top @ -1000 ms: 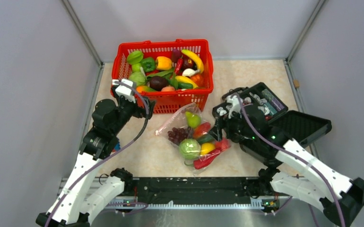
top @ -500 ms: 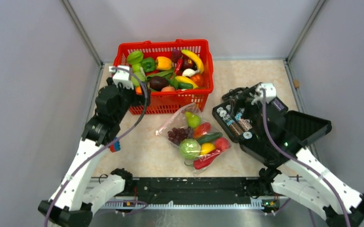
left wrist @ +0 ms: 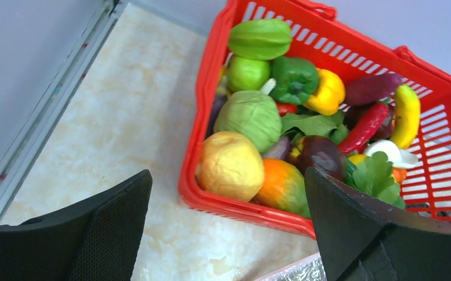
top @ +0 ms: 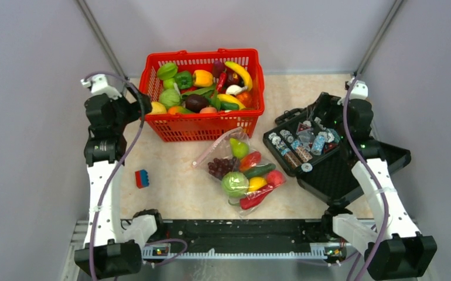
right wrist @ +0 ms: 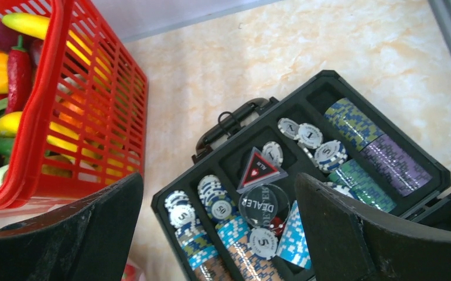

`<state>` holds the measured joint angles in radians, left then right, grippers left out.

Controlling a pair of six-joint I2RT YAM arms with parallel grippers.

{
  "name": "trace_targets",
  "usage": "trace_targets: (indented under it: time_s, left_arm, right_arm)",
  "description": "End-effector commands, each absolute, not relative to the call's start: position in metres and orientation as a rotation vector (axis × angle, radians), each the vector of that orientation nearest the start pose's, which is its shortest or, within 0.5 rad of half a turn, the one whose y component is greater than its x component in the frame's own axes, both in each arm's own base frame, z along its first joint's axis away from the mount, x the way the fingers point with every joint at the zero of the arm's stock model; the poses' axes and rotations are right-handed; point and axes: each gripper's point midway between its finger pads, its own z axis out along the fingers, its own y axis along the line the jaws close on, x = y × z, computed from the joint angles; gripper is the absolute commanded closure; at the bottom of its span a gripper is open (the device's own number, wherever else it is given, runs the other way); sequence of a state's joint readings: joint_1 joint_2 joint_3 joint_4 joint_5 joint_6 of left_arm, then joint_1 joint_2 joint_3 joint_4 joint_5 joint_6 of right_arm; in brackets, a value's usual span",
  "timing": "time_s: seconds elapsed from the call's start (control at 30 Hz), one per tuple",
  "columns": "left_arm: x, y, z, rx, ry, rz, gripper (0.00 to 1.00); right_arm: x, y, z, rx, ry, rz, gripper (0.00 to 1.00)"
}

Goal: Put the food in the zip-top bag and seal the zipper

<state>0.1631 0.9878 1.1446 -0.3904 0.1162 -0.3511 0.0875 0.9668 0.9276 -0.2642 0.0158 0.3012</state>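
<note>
The zip-top bag (top: 230,153) lies flat on the table in front of the red basket. Inside it is the food: purple grapes (top: 218,167), green pear (top: 239,147), tomato (top: 249,160), cucumber (top: 260,171), cabbage (top: 235,184), lemon (top: 256,184) and red chili (top: 255,199). A corner of the bag with the pinkish zipper (left wrist: 296,270) shows at the bottom of the left wrist view; whether it is sealed I cannot tell. My left gripper (top: 139,105) (left wrist: 227,193) hangs open by the basket's left end. My right gripper (top: 328,110) (right wrist: 218,181) hangs open above the black case. Neither touches the bag.
The red lattice basket (top: 202,126) (left wrist: 241,205) (right wrist: 94,117) full of toy produce stands at the back. An open black case (top: 328,170) (right wrist: 305,93) of poker chips lies to the right of the bag. A small blue-and-red block (top: 142,178) sits at the left.
Both arms drew up and away from the bag, the left towards the left wall, the right back over the case. The right gripper's jaws spread wider. The bag has not moved.
</note>
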Motion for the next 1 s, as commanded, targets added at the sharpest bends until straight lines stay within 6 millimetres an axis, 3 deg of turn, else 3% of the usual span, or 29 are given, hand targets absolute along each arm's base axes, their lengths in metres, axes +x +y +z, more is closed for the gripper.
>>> trace_targets:
  time_s: [0.0, 0.13, 0.37, 0.6, 0.97]
  left_arm:
    - [0.331, 0.031, 0.341, -0.513, 1.747, -0.278, 0.01]
    - [0.313, 0.045, 0.333, -0.556, 1.746, -0.174, 0.01]
    - [0.285, 0.072, 0.33, -0.666, 1.666, 0.015, 0.01]
    - [0.281, 0.069, 0.316, -0.642, 1.678, 0.029, 0.01]
    - [0.28, 0.068, 0.321, -0.599, 1.647, 0.031, 0.01]
  right_arm:
    - [0.333, 0.046, 0.296, 0.206, 1.823, 0.329, 0.01]
    - [0.319, 0.039, 0.291, 0.275, 1.782, 0.328, 0.01]
    - [0.304, 0.053, 0.287, 0.281, 1.73, 0.452, 0.01]
    - [0.299, 0.045, 0.267, 0.309, 1.806, 0.394, 0.01]
    - [0.296, 0.045, 0.255, 0.374, 1.79, 0.423, 0.03]
